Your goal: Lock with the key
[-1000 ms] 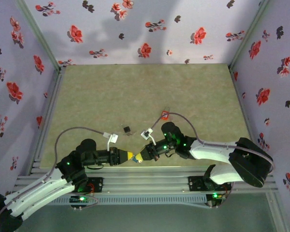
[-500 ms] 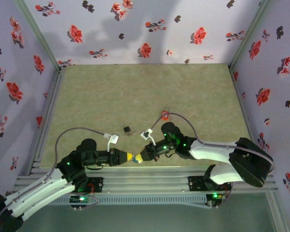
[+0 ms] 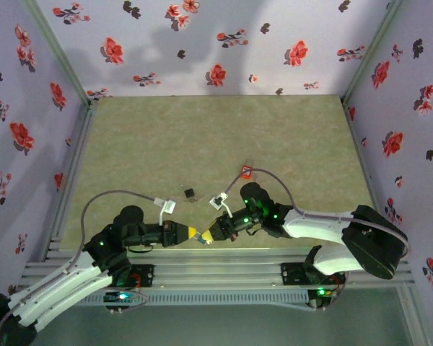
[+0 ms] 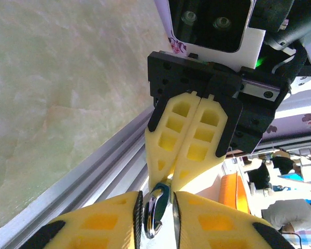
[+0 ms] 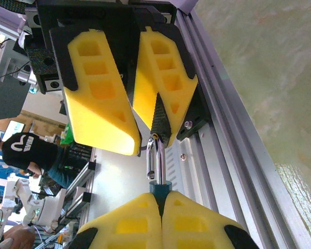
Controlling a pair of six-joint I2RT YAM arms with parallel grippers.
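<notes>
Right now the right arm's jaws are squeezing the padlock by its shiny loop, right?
Not quite. The right gripper squeezes the padlock with its jaws on the dark body, not the shiny loop, which sticks out towards the left gripper. The right wrist view shows it.

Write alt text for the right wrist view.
The right end effector, at the bottom, is shut on a teal padlock whose steel shackle points up between the left end effector's yellow fingers. Aluminium rail and green tabletop lie to the right.
</notes>
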